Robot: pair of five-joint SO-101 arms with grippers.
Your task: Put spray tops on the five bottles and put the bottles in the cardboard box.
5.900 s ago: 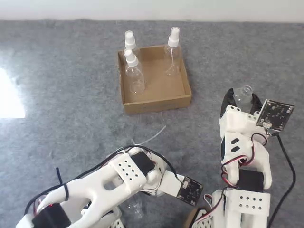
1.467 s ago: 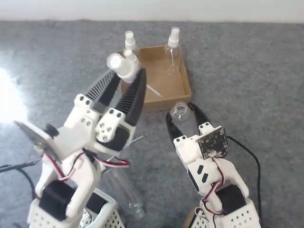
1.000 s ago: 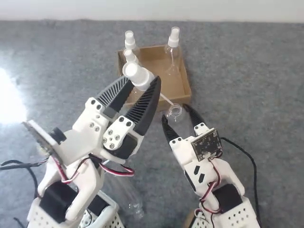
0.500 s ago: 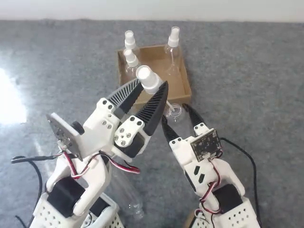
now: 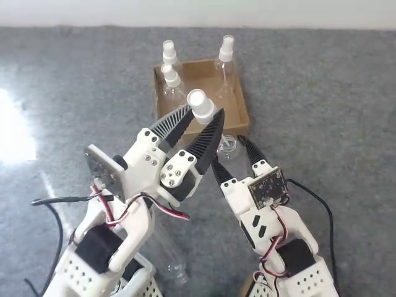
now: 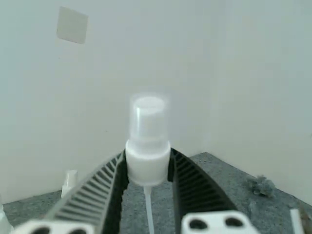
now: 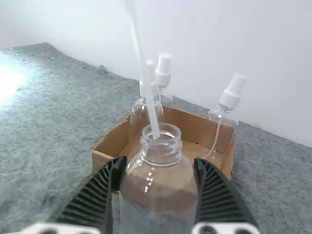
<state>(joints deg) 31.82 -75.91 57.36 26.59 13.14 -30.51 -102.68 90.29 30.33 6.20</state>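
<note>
Left end effector (image 5: 203,115): I clamp the spray top (image 5: 199,103), raised by the front wall of the cardboard box (image 5: 242,110).
Right end effector (image 5: 228,151): I clamp the open bottle (image 7: 160,163) just before that wall, with the tube (image 7: 151,113) tip in its neck.

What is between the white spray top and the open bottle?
A thin tube hangs from the spray top to the bottle mouth, seen in the right wrist view.

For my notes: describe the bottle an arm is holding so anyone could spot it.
Find the cardboard box. Just in front of it, the right gripper holds a clear bottle upright. Unlike the three capped bottles at the box, its neck is uncapped.
</note>
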